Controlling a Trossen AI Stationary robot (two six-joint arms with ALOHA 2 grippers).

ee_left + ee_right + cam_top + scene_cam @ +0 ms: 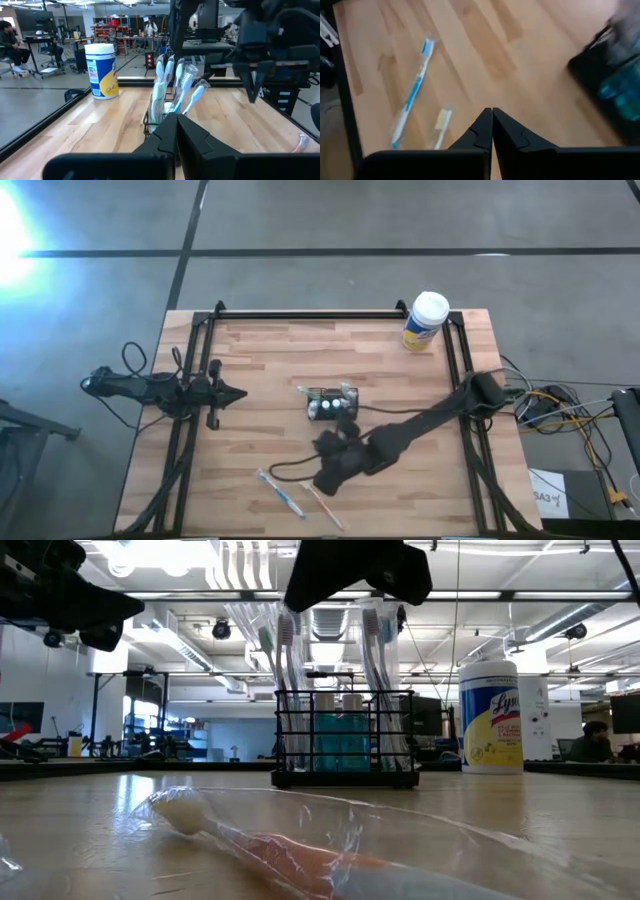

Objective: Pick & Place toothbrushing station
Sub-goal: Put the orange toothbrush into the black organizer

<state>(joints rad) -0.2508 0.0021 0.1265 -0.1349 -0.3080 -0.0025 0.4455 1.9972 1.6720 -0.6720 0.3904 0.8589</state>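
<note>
High view shows you the caddy (332, 404) near the middle of the bench (260, 360), standing upright with several wrapped toothbrushes and two teal bottles in it. The right tool (322, 480) hangs over the bench toward the near edge, apart from the caddy, its arm reaching in from the right side. Its fingers are pressed together and hold nothing, as the right wrist view shows you (492, 116).

2 loose toothbrushes lie on the bench near that tool: a blue one (281, 493) and, just beside it, a wrapped pale one (326, 506). In the right wrist view, you see the blue brush (412, 92) lying flat and a bristle head (441, 121) close to it.

The left tool (240, 393) waits over the left part of the bench, well apart from the caddy, pointing toward it. Its fingers meet at the tips (176, 120), empty.

A white-capped wipes canister (426, 321) stands upright near the far right corner.
</note>
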